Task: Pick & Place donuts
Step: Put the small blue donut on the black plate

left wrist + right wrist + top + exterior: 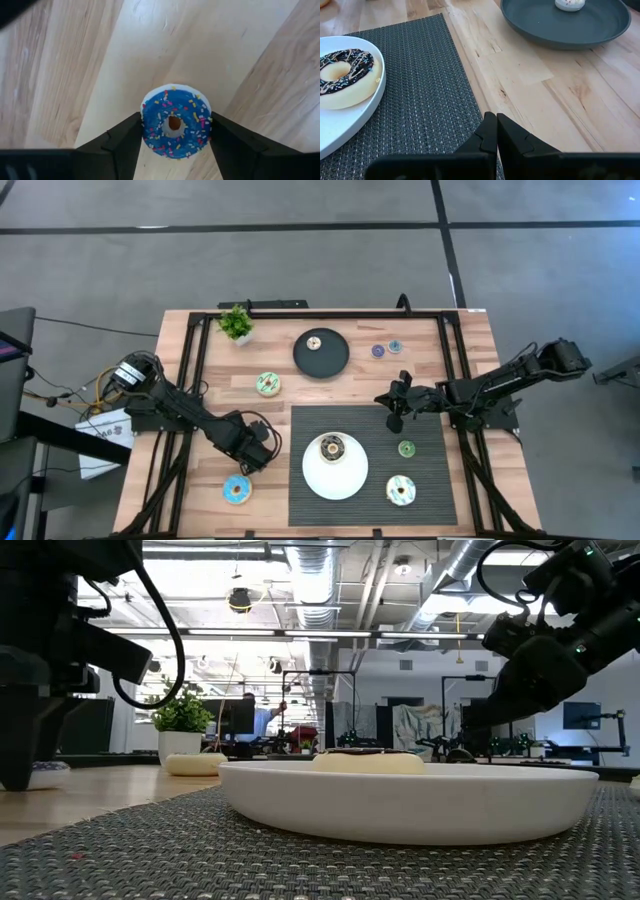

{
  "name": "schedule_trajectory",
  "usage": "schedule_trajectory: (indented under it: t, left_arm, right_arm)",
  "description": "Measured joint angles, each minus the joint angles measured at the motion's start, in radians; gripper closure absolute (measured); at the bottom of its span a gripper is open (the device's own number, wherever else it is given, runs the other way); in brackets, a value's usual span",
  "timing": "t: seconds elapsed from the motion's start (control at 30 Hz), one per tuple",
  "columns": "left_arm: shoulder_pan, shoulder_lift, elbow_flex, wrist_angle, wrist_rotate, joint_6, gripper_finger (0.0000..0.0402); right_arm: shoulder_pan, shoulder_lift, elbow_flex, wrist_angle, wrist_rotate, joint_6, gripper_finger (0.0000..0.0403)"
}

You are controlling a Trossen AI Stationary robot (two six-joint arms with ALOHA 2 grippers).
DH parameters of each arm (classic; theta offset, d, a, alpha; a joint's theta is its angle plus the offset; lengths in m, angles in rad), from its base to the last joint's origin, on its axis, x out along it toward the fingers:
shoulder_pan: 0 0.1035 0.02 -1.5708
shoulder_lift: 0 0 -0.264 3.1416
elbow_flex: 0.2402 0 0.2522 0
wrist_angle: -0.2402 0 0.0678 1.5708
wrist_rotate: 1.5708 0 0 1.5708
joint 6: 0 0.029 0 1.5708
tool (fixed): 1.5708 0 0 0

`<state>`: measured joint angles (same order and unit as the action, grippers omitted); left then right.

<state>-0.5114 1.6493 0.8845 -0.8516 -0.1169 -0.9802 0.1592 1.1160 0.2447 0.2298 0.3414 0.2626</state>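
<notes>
High: brown donut (pixel 331 448) on white plate (pixel 335 478); blue donut (pixel 237 490) left of plate, under left gripper (pixel 250 463); small white donut on dark plate; others loose, unplaced.
Left wrist: fingers (pixel 125 145) flank blue donut, touching its sides, grip not confirmed.
Right wrist: right gripper (pixel 496 131) closed, empty, just right of plate.

bare wood around blue donut (pixel 175 121), fingers (pixel 125 142) flanking
</notes>
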Motion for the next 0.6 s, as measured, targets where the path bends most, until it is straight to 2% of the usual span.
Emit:
schedule_trajectory:
  t: [0.3,0.47,0.6]
  left_arm:
    - [0.041,-0.053,0.000,-0.035,-0.008,0.033,0.0193]
    - [0.134,-0.125,0.012,-0.034,-0.070,0.138,0.0193]
    - [0.250,-0.141,0.068,-0.032,-0.136,0.304,0.0193]
  right_arm:
    - [0.000,0.000,0.000,0.000,0.000,0.000,0.0401]
    - [0.000,0.000,0.000,0.000,0.000,0.000,0.0401]
    - [0.000,0.000,0.000,0.000,0.000,0.000,0.0401]
